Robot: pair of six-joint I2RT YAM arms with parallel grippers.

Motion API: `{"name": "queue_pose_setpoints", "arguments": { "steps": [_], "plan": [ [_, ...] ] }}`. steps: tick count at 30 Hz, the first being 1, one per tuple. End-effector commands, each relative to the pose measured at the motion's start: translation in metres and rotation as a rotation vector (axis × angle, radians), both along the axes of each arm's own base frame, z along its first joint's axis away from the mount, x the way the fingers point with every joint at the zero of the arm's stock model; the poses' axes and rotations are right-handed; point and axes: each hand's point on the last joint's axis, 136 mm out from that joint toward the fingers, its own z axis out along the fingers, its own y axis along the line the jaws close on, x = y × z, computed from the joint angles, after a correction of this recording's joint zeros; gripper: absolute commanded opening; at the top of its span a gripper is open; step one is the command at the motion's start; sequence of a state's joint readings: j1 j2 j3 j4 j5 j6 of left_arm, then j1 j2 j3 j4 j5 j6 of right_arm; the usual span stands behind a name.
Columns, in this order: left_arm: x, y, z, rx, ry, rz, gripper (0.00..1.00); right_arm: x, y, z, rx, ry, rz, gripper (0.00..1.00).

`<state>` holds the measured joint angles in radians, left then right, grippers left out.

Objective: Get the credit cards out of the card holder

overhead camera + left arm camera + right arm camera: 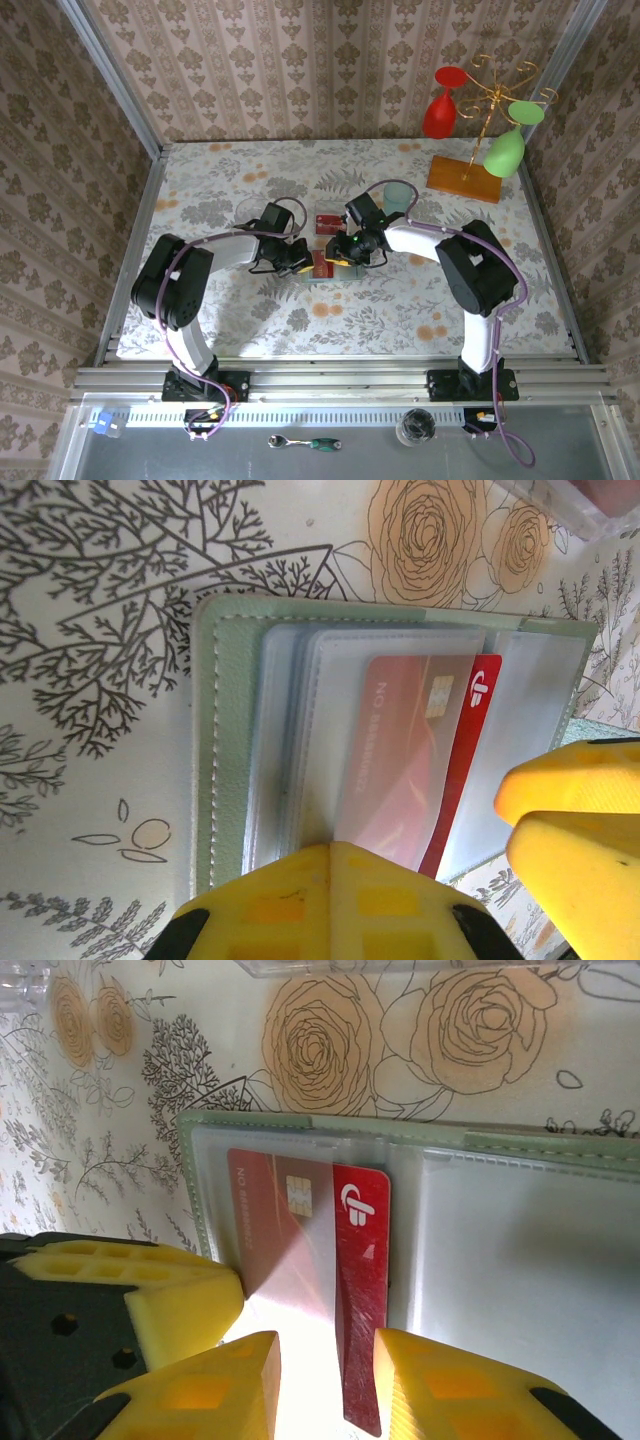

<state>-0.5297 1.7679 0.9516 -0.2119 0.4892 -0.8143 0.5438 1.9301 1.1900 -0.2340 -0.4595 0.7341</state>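
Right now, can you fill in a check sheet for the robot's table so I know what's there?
Surface: flowery tablecloth, flat, no spills seen.
Job's things: card holder lies open; a red card sticks partly out of a clear sleeve.
Clutter: teal cup; a flat red item beyond the holder, too small to name.
Pincers: left pincer shut, at the holder's left edge; right pincer open, fingers apart over the red card's end.
Cables: purple cables run along both arms; no snag seen.
Surroundings: wallpapered walls; a stand hanging a red glass and a green glass; a ratchet on the front ledge.
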Motion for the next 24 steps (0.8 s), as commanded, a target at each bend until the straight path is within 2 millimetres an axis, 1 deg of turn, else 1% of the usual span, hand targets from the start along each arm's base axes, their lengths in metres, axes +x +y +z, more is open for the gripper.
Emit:
{"name": "queue_pose_setpoints", "arguments": {
  "steps": [1,6,9,14,18,24],
  "plan": [
    [-0.004,0.005,-0.009,0.041,0.024,-0.014,0.00,0.002,0.005,-0.005,0.020,0.027,0.006,0.31],
    [-0.004,0.006,-0.009,0.041,0.022,-0.013,0.00,0.000,0.004,-0.012,0.013,0.048,0.005,0.31],
    [-0.004,0.007,-0.009,0.041,0.023,-0.014,0.00,0.000,0.007,-0.011,0.034,0.051,0.009,0.30],
    [-0.003,0.005,-0.010,0.030,0.026,-0.013,0.00,0.001,0.013,-0.004,0.084,0.041,0.011,0.27],
    [-0.002,0.004,-0.010,0.025,0.028,-0.011,0.00,0.003,0.016,0.003,0.106,0.029,0.015,0.27],
    [-0.004,0.005,-0.012,0.028,0.032,-0.012,0.00,0.003,0.017,0.005,0.119,0.023,0.011,0.25]
  ]
}}
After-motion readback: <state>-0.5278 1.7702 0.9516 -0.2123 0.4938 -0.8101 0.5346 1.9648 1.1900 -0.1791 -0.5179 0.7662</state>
